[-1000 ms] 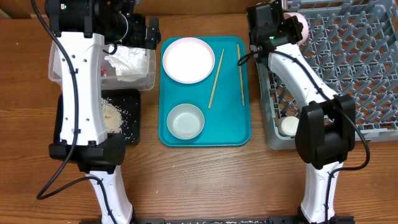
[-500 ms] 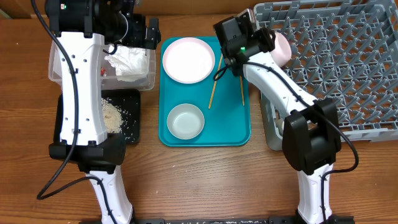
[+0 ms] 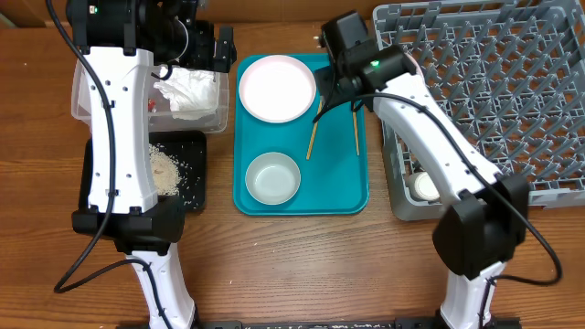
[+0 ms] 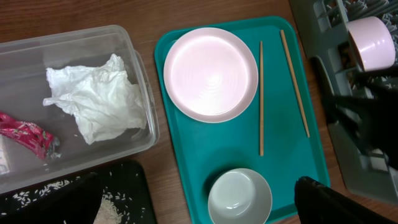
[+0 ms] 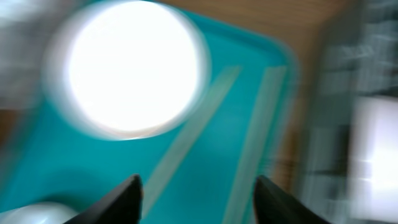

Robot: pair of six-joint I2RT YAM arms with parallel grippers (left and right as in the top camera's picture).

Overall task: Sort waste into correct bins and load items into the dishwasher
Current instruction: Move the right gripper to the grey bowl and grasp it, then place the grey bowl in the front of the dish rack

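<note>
A white plate [image 3: 277, 89], a white bowl [image 3: 272, 178] and two wooden chopsticks [image 3: 316, 117] [image 3: 355, 119] lie on the teal tray [image 3: 338, 196]. My right gripper [image 3: 336, 91] hovers open and empty over the chopsticks. The blurred right wrist view shows its gripper [image 5: 198, 193] above both sticks [image 5: 186, 143], with the plate [image 5: 134, 68] beyond. My left gripper [image 4: 193, 211] is open and empty, held high by the clear tub [image 3: 91, 100]. The tub holds the white napkin [image 4: 93, 99] and red wrapper [image 4: 28, 134]. Rice [image 3: 164, 169] lies in the black tray [image 3: 196, 196].
The grey dish rack [image 3: 494, 91] fills the right side. A small white cup [image 3: 423, 185] sits in its near left corner, and a pale round dish [image 4: 371, 42] stands at its far left. The right arm stretches across the rack's left edge.
My right arm has swung left from the rack's far corner to above the chopsticks on the teal tray. The left arm has not moved.
</note>
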